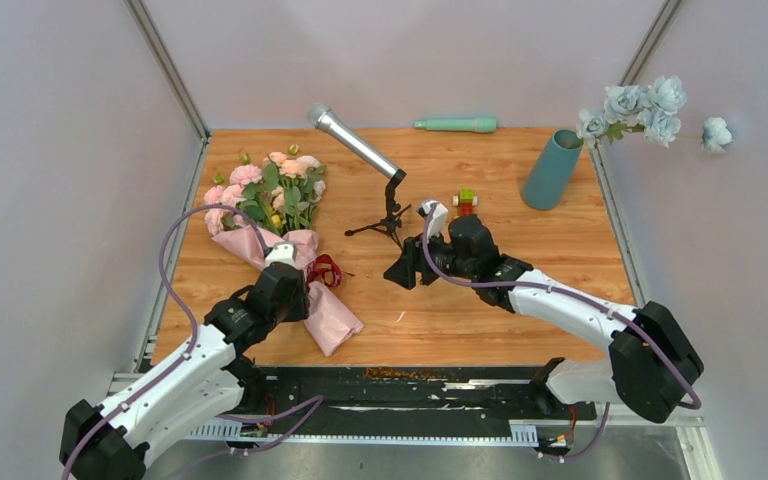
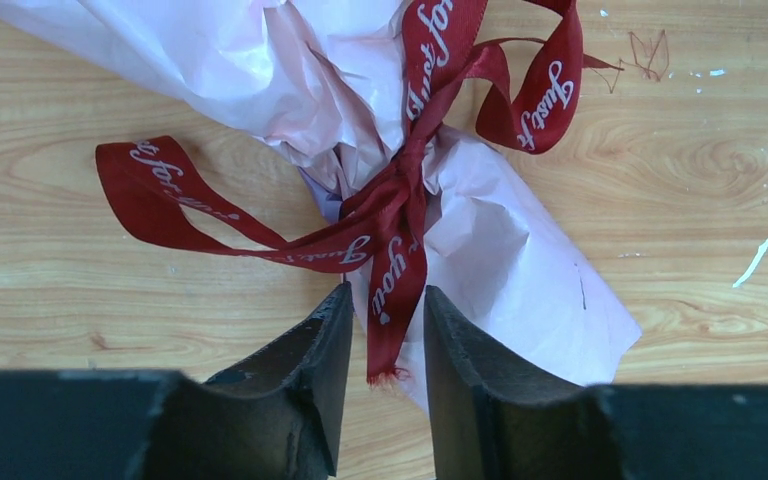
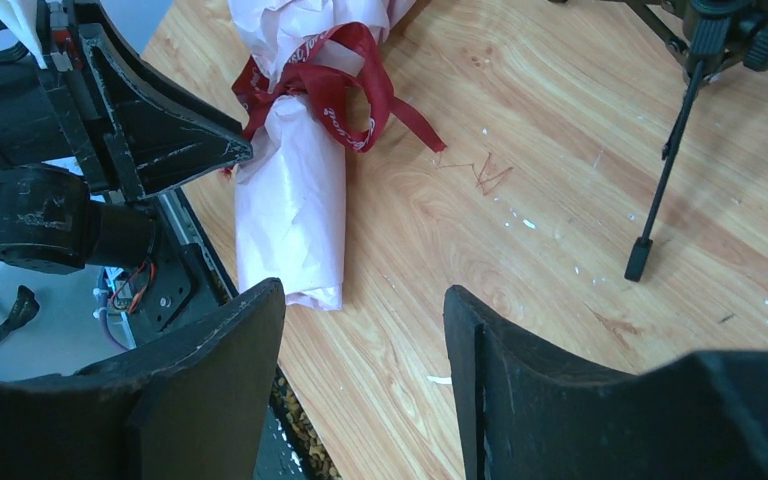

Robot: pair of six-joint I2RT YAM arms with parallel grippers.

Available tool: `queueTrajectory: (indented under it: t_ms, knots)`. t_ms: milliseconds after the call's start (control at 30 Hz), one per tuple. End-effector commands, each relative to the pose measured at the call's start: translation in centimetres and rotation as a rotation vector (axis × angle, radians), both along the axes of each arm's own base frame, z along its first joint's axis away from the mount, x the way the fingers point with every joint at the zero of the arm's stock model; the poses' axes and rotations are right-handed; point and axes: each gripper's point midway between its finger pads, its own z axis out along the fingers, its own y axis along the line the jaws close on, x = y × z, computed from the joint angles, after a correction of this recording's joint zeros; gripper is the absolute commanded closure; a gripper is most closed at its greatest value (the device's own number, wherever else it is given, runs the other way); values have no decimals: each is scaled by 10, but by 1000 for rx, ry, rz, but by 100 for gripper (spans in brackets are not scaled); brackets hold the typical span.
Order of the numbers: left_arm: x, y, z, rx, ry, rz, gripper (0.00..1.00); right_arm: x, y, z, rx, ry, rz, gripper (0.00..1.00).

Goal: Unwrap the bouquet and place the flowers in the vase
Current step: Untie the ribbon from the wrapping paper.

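Two grippers. Left gripper (image 2: 388, 295) flanks limp, slippery dark red ribbon tail (image 2: 392, 320) of light pink-paper rose bouquet (image 1: 270, 195), best hold; grip undeterminable. Right gripper (image 3: 362, 295) agape, empty.

Bright, even light throughout, faint soft shadows, mild sheen on the bouquet (image 3: 290, 215), focus sharp.
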Motion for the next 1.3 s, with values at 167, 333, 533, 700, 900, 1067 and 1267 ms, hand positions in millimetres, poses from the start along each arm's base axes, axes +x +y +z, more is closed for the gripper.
queueTrajectory:
  t_ms: [167,333,533,700,900,1067,1267]
  knots:
    - [11,-2,4,-5,-51,16,68,-3,23,-3,-5,-103,102,39]
    - [10,-1,-4,7,-32,17,68,0,36,-18,-52,-130,141,39]
    - [10,1,-7,18,-27,19,73,11,53,-33,-108,-169,167,42]
    - [9,6,-6,35,-38,27,87,18,70,-43,-144,-220,190,43]
    - [10,3,-6,21,-44,21,100,38,84,-65,-204,-254,191,46]
    - [11,1,-2,8,-54,16,100,43,96,-73,-222,-309,207,46]
    - [11,-2,-2,-3,-50,11,100,49,103,-83,-251,-366,220,48]
